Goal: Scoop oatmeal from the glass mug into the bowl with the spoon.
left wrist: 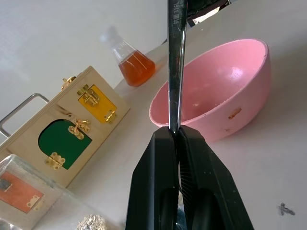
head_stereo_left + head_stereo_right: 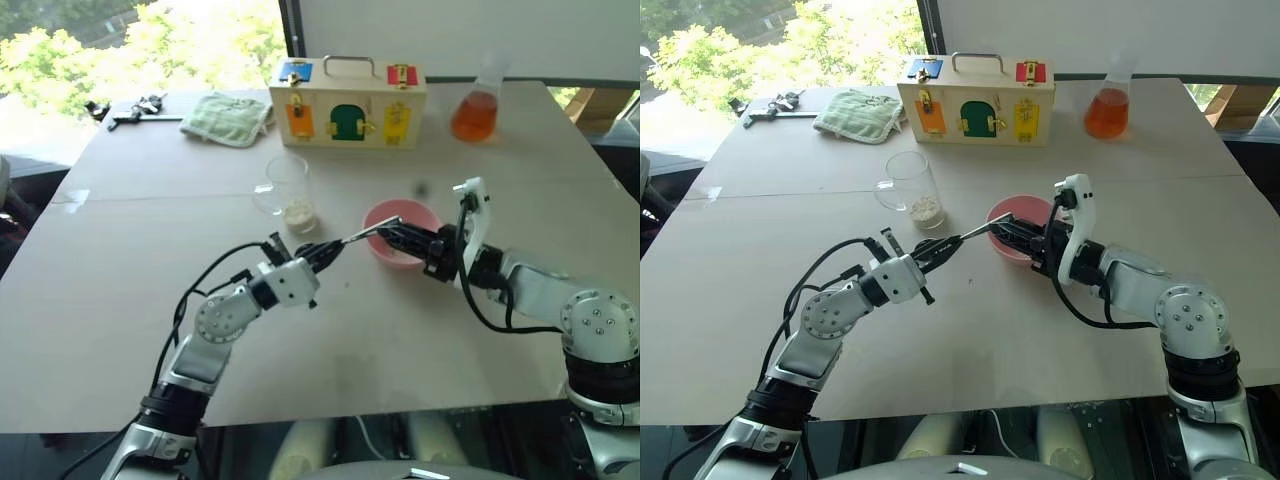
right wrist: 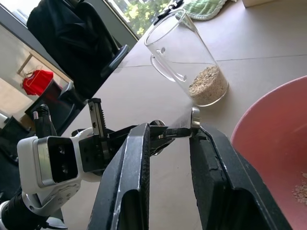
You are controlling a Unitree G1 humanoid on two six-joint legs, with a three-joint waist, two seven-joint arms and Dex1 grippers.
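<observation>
I have the spoon (image 1: 175,67) pinched by its handle in my left gripper (image 2: 322,254), the two black fingers (image 1: 158,191) pressed together on the thin steel. The spoon runs across to my right gripper (image 2: 393,236), whose fingers (image 3: 125,182) stand part open on either side of its far end; I cannot tell whether they press on it. That end sits over the pink bowl (image 2: 412,216).

Both forearms reach in low and roughly level over the table, the left pointing towards the right, the right pointing back towards the left, so the grippers nearly meet.

One glass mug (image 2: 287,184) stands upright just left of the bowl and apart from it, with a small heap of oatmeal (image 2: 299,213) at its bottom. A few flakes lie inside the bowl (image 3: 301,189).

Farther back I count one wooden latch box (image 2: 348,102), one conical flask of orange liquid (image 2: 475,110), one green cloth (image 2: 228,117) and a dark bar clamp.

The pale table (image 2: 150,250) stands beside a window with leafy trees outside.
</observation>
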